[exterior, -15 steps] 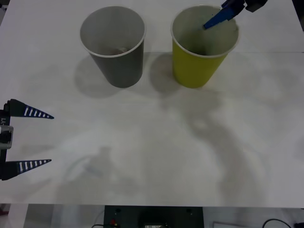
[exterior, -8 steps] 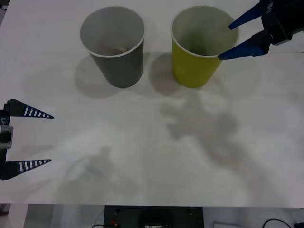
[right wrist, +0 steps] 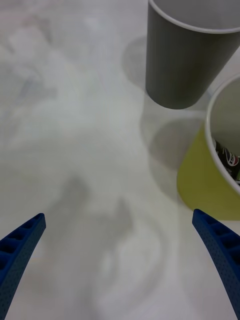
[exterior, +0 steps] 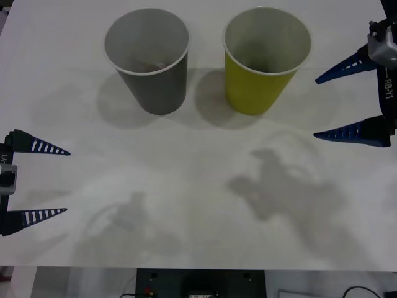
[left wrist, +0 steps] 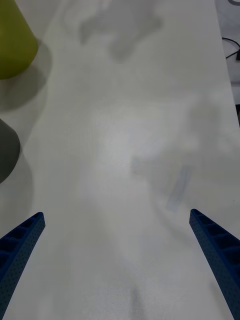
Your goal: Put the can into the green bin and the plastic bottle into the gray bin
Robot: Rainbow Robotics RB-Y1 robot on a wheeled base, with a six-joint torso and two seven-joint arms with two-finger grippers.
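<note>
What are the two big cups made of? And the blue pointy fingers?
The gray bin and green bin look like matte paper: thin rolled white rims, pale insides, dull walls. The right gripper fingers seem to be ribbed blue plastic or rubber, judging by their slots; which one is unclear.

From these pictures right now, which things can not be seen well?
- Can: right wrist view shows a sliver; the green bin wall hides the rest.
- Gray bin contents: front view shows a dim, unidentifiable shape at the bottom.
- Right tool, left tool: open, bodies cut by frame edges.
</note>
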